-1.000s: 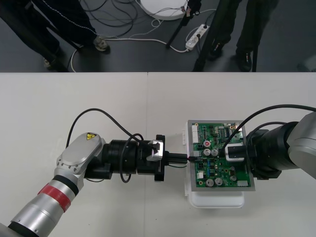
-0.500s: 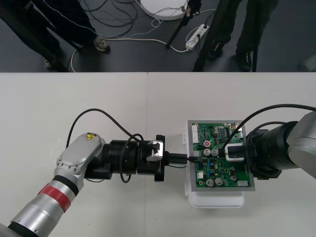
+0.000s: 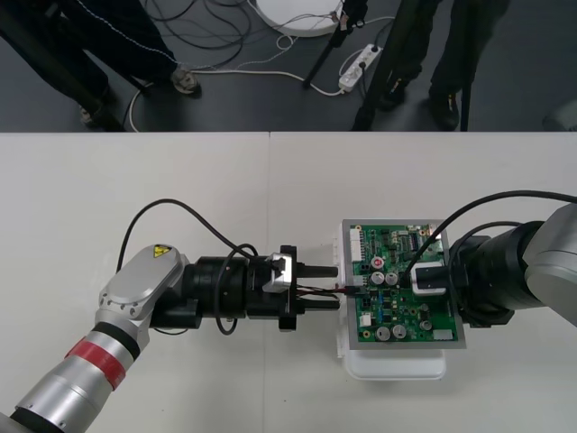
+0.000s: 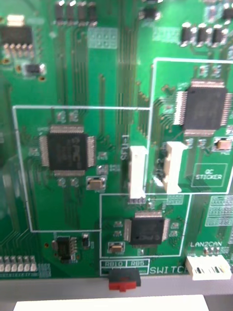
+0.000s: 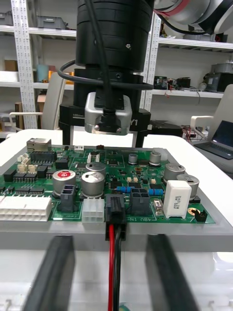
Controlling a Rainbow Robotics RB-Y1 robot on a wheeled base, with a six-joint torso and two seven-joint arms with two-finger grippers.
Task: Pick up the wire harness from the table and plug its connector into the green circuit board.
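Two black fingers (image 5: 54, 272) of the L gripper (image 3: 334, 288) stand wide apart: released, nothing clamped. The gripper sits mid-frame in the front view, tips just short of the left edge of the green circuit board (image 3: 401, 302). Between the fingers, not touching either as far as I can see, run the red + black wires (image 5: 114, 272) of the wire harness, straight into its small black plug (image 5: 115, 214). The plug looks seated in a header on the board edge facing the L gripper, just beside a white connector (image 5: 92, 212).

Further out, the R gripper (image 3: 425, 280) hangs over the board's right half, centre-right of the front frame. Open or closed: can't tell. The board rests on its white base (image 3: 397, 365) on the light table (image 3: 180, 180).

Step, as I judge it: insertion looks done and this is the let-go. Next move calls for backing the L gripper straight off toward frame left, along the wire line, w/o hooking the wires or dragging the plug out. The R arm can then lift clear. Seating depth can't be confirmed from here.
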